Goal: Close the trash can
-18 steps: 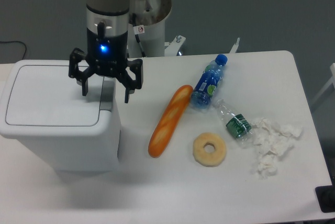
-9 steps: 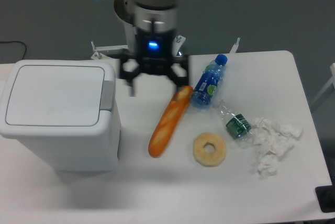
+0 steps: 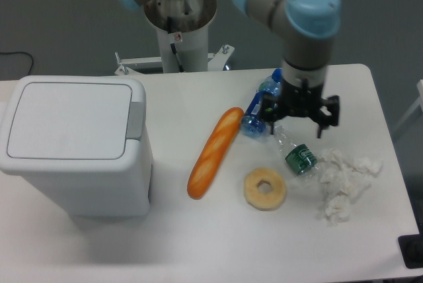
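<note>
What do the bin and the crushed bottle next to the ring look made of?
Bin: white matte plastic, judging by its smooth moulded walls and rounded corners, with a grey latch tab. Crushed bottle: thin clear plastic, creased and see-through, with a green label.

A white desk [image 3: 198, 243] with rounded corners carries a scatter of items. At its left end stands the white trash can [image 3: 73, 147], lid flat and shut, grey latch tab facing right. Near the middle lies an orange baguette [image 3: 215, 153] on a slant, with a pale ring-shaped bagel [image 3: 265, 189] to its lower right. Farther right are a blue bottle [image 3: 259, 112], a crushed clear bottle [image 3: 295, 153] with a green label, and crumpled white tissues [image 3: 344, 184].
</note>
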Controlling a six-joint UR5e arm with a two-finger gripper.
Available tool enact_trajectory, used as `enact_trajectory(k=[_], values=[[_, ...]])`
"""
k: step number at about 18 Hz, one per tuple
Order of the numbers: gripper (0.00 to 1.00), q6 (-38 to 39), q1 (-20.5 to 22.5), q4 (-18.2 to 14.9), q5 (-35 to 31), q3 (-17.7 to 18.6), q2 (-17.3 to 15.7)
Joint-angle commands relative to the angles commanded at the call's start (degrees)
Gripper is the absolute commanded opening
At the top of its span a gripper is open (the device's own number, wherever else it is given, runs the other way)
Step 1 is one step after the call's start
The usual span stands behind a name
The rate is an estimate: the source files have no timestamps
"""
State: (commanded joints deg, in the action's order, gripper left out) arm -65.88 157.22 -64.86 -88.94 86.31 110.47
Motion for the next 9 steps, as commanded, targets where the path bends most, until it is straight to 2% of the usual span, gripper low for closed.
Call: enact_trajectory(k=[3, 4, 6, 9], values=[[1.0, -9.8, 1.9, 0.0, -3.7, -1.7, 2.9], [1.0, -10.8, 2.7, 0.5, -4.0, -1.9, 3.9], [1.0, -12.2, 4.7, 4.1, -3.9, -2.3, 5.9], [1.0, -15.8, 6.0, 4.6, -4.3, -3.4, 7.1]])
